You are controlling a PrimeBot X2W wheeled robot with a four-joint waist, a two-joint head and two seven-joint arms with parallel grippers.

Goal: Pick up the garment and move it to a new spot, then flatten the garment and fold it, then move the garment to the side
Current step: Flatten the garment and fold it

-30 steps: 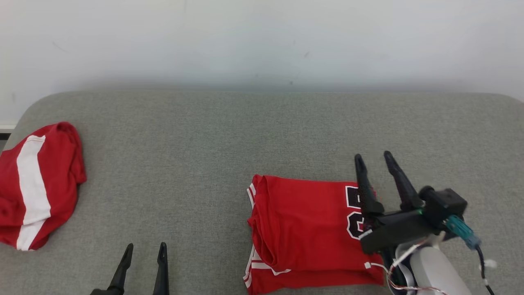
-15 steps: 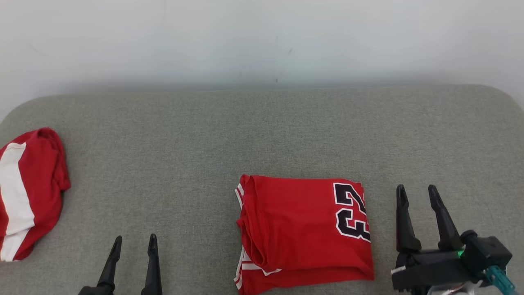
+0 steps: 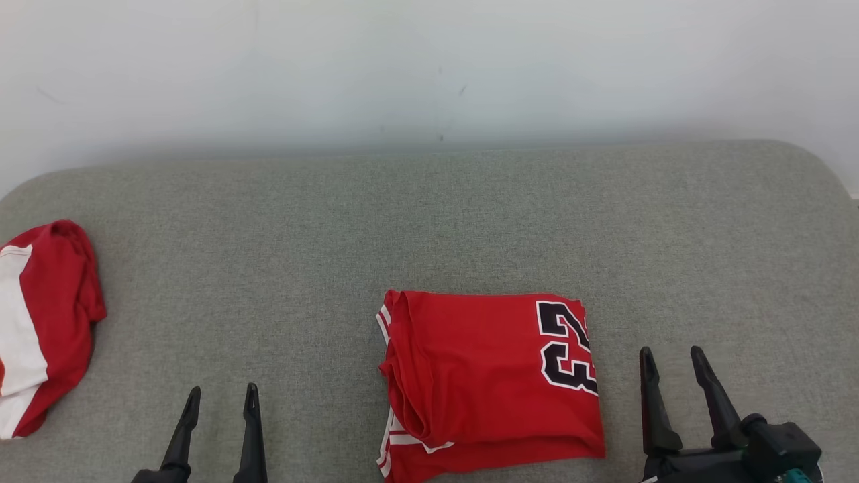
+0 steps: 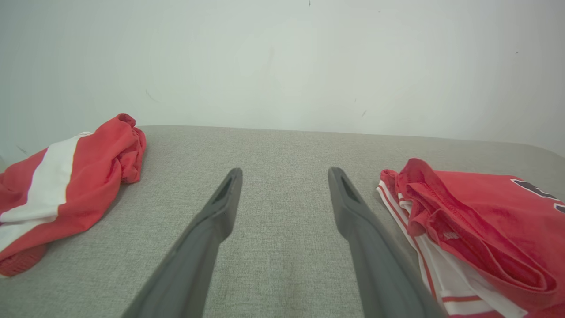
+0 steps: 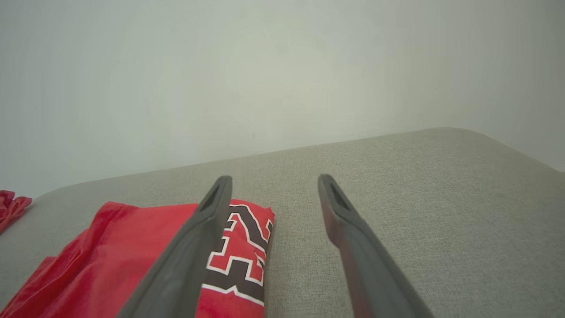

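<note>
The garment (image 3: 490,382) is a red jersey with a black and white number, folded into a neat rectangle on the grey cushion, right of centre near the front. It also shows at the right of the left wrist view as the folded garment (image 4: 476,229) and at the lower left of the right wrist view as the garment (image 5: 132,256). My right gripper (image 3: 671,359) stands open just right of it, apart from the cloth, nothing between its fingers. My left gripper (image 3: 223,397) is open at the lower left, well clear of the jersey, holding nothing.
A second red garment with a white stripe (image 3: 33,322) lies crumpled at the cushion's far left edge, also seen as the striped garment (image 4: 66,185). The grey cushion (image 3: 429,228) ends at a pale wall (image 3: 429,67) behind; its right corner rounds off.
My right gripper has come off the jersey's right edge and drawn back toward me, to the right of the cloth. The head camera has shifted right. The jersey lies as it was.
</note>
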